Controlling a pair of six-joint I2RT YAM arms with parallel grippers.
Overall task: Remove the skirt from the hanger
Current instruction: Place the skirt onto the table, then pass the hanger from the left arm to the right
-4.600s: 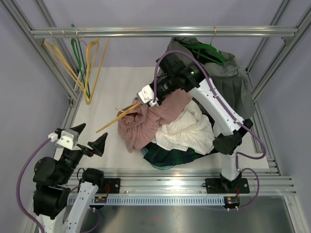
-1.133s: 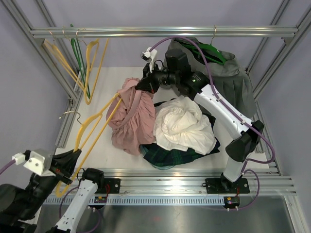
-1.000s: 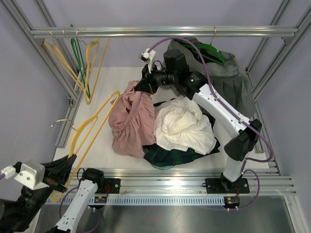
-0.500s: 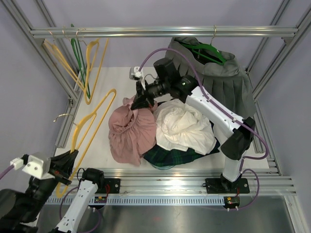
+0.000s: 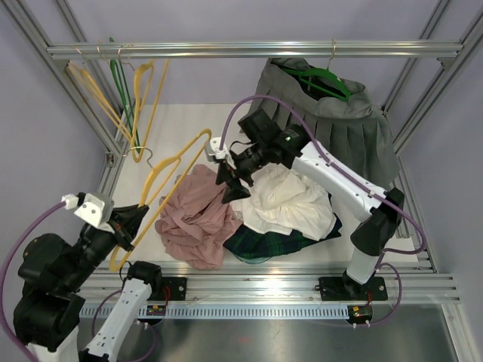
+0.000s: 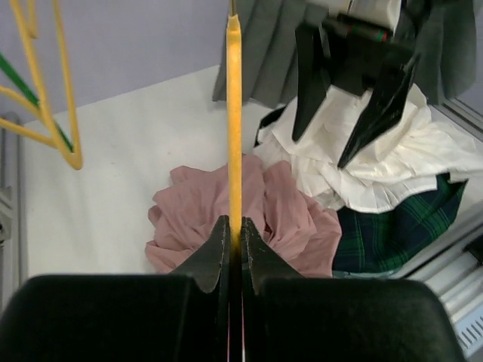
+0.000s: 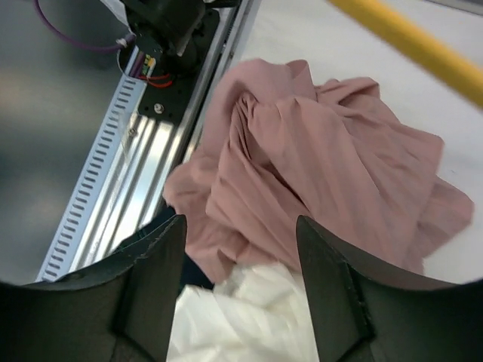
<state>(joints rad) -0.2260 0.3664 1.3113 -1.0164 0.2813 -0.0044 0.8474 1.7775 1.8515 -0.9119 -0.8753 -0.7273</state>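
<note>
Top view: a pink skirt point(image 5: 198, 226) lies crumpled on the white counter point(image 5: 189, 124), at the left edge of a heap with a white garment point(image 5: 294, 200) and a green plaid garment point(image 5: 264, 237). The left hand point(image 5: 128, 222) is clenched on the lower end of a bare yellow hanger point(image 5: 177, 162), which slants up past the skirt's left side. The right hand point(image 5: 232, 185) hangs over the skirt's upper right edge, fingers spread and holding nothing. A grey skirt point(image 5: 339, 128) hangs from the rail (back right).

Left wrist view: the left hand point(image 6: 235, 241) pinches the yellow hanger point(image 6: 235, 113); the pink skirt point(image 6: 279, 219) lies on the counter below.

Right wrist view: the right hand point(image 7: 240, 222) is released, and the pink skirt point(image 7: 317, 151) lies loose beneath its parted fingers point(image 7: 151, 286). The yellow hanger point(image 7: 400, 38) crosses the top corner.
</note>
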